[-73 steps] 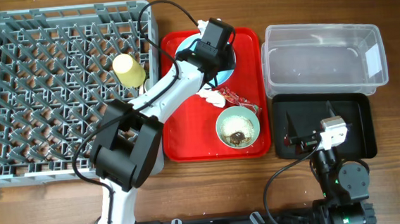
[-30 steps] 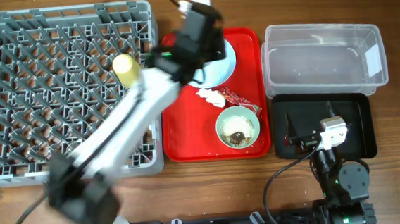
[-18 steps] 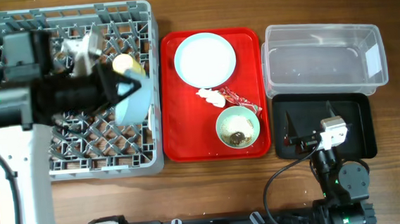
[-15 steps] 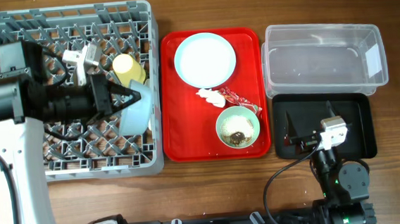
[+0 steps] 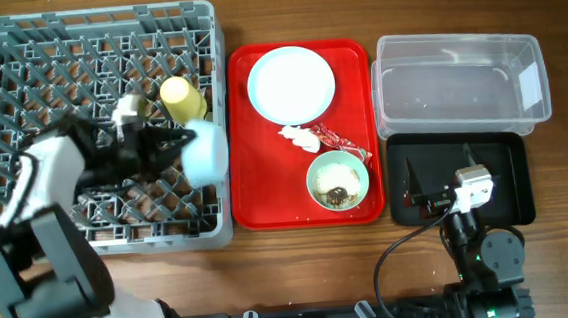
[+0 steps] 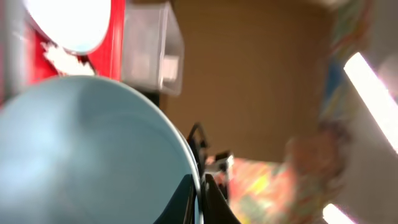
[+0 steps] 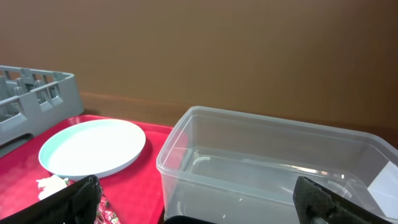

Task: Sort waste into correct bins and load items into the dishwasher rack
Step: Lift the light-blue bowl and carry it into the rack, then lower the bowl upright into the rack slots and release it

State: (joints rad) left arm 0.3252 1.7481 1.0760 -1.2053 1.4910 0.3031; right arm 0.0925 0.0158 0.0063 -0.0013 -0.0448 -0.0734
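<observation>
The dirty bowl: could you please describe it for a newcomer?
Find the red tray beside the grey rack. At its near end, past the round plate, sits a pale green bowl. It alone holds white and brown scraps.

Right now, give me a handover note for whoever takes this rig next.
Left gripper: shut on a bowl, held over the rack near its right edge, not yet set down.
Right gripper: open, empty, by the tub and black tray.
Done: cup in rack.
Left: plate, tissue, wrapper and second bowl with scraps, all on the red tray. Tub looks empty.
</observation>
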